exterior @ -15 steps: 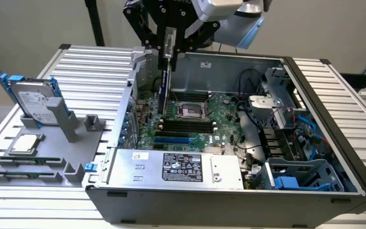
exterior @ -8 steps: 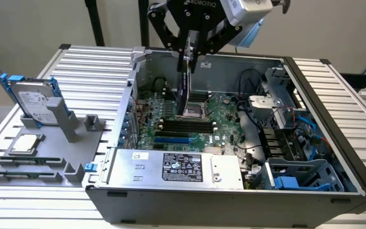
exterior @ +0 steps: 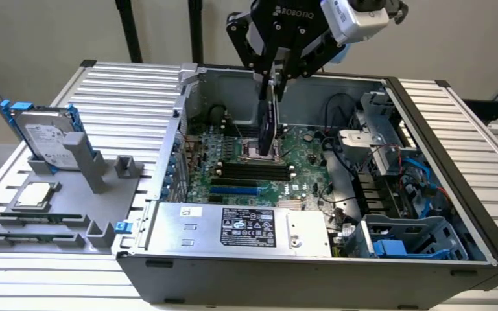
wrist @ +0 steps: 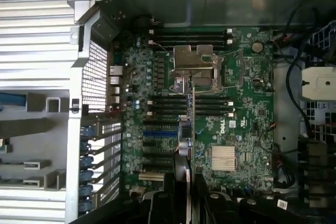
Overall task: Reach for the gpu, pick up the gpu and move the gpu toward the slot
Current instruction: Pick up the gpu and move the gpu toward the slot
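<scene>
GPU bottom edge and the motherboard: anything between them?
In the exterior view, nothing lies between: the gpu hangs edge-on from the gripper over the motherboard.

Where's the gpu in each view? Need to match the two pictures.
Exterior view: the gpu hangs edge-on from the hand, dark and upright, above the motherboard inside the open case.
Wrist view: the gpu is a thin edge-on line running from the hand toward the silver CPU socket bracket.
Shared landmark: the CPU socket bracket beside the black RAM slots.
</scene>
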Controlling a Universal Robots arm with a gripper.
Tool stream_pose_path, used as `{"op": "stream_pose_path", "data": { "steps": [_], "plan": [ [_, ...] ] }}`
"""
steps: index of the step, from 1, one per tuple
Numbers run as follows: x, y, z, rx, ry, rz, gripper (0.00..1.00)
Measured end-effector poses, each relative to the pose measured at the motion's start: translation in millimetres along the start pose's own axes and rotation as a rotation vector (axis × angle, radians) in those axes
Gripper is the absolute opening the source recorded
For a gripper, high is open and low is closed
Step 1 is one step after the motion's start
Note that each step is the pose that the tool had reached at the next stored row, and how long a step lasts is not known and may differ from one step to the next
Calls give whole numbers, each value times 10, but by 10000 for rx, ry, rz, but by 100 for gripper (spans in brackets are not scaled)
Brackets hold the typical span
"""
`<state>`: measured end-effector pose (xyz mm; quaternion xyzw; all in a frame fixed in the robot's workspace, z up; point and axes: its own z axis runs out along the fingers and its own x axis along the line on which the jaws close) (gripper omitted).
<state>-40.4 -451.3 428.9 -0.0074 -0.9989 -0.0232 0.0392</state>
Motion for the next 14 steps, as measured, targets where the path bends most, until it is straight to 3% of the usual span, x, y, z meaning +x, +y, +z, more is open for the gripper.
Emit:
{"op": "stream_pose_path", "data": {
  "steps": [3,4,6,7,14],
  "plan": [
    [-29,56,28,25,-54,-5,26],
    [-31,67,34,32,-104,-11,26],
    [-31,73,43,34,-277,-18,26],
    [-32,73,43,33,-320,-21,26],
    [-31,73,43,34,-320,-20,26]
  ]
}}
